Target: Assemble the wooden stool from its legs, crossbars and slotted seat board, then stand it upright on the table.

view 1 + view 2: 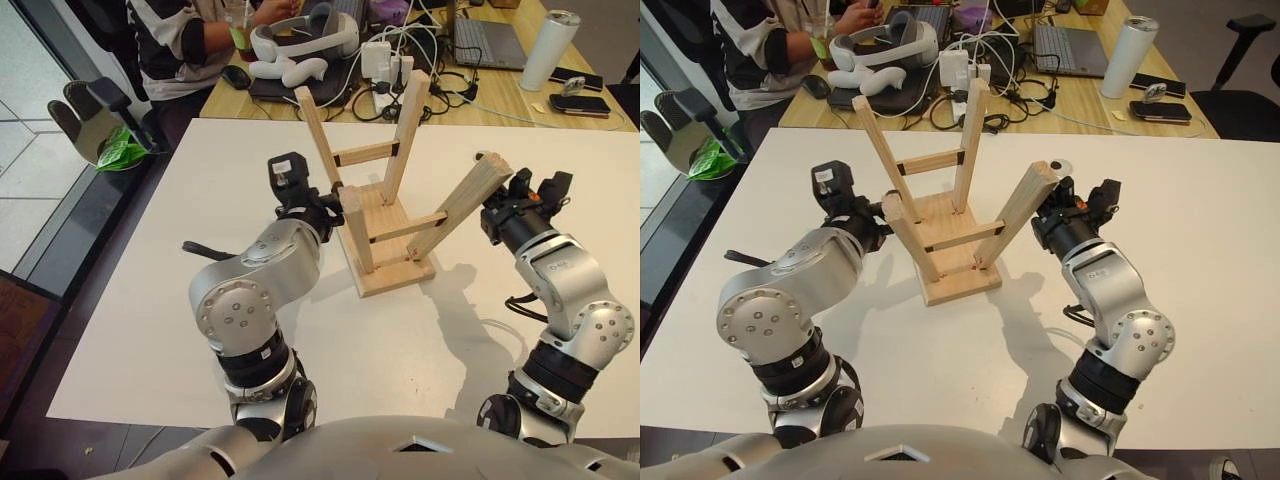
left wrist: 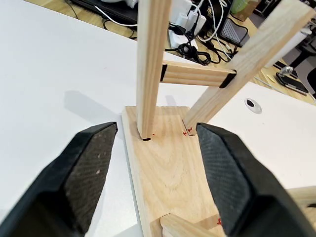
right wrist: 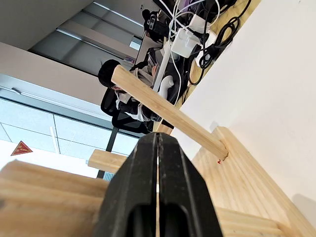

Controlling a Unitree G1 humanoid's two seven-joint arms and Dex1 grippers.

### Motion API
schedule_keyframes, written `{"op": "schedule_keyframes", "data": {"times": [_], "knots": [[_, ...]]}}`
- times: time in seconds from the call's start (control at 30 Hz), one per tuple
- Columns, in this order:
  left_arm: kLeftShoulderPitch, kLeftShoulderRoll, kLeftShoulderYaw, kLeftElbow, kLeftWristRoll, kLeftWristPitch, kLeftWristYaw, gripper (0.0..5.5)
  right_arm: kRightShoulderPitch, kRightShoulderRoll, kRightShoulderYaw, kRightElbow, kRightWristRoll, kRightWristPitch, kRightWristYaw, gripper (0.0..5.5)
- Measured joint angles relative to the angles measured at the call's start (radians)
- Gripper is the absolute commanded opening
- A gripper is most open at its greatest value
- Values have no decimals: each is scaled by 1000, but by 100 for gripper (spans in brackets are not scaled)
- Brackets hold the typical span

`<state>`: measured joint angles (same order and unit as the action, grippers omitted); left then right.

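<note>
Lying seat-down, pale wooden stool, legs up

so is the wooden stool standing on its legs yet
No, the pale wooden seat board lies flat on the white table with its legs pointing up.

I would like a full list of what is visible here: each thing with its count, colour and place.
table: one, white, under the stool parts.
seat board: one, light wood, flat on the table.
legs: four, light wood, rising from the seat board; the tilted leg leans toward the robot's right.
crossbars: at least two, light wood, dark ends, between legs.
desk: one, brown, behind the table.
headset, laptop, tumbler, phones, cables: on the desk.
left gripper: black fingers open, beside the near left leg's upper end.
right gripper: black fingers shut, at the tilted leg's upper end.
</note>
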<state>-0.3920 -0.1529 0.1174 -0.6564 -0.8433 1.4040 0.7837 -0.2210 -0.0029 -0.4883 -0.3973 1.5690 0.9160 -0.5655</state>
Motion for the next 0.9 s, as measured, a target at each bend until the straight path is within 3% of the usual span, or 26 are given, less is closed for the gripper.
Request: {"op": "schedule_keyframes", "data": {"times": [0.2, 0.33, 0.47, 0.57, 0.73, 0.9], "knots": [[9, 7, 54, -44, -7, 81, -57, 300, 19, -131, 85, -7, 58, -47, -24, 0], [38, 116, 244, -62, 64, 87, -127, 300, -27, -236, 3, 57, 49, -167, 48, 0], [39, 118, 288, -92, 137, 89, -162, 300, -44, -253, -38, 104, 21, -263, 70, 0], [24, 30, 256, -116, 188, 99, -155, 300, -12, -250, 23, 98, 43, -242, 57, 0], [-17, 4, 120, -116, 191, 126, -164, 300, 37, -227, 184, 17, 184, -182, 53, 0], [-28, -5, 60, -106, 186, 138, -162, 300, 56, -243, 216, -1, 213, -192, 57, 0]]}}
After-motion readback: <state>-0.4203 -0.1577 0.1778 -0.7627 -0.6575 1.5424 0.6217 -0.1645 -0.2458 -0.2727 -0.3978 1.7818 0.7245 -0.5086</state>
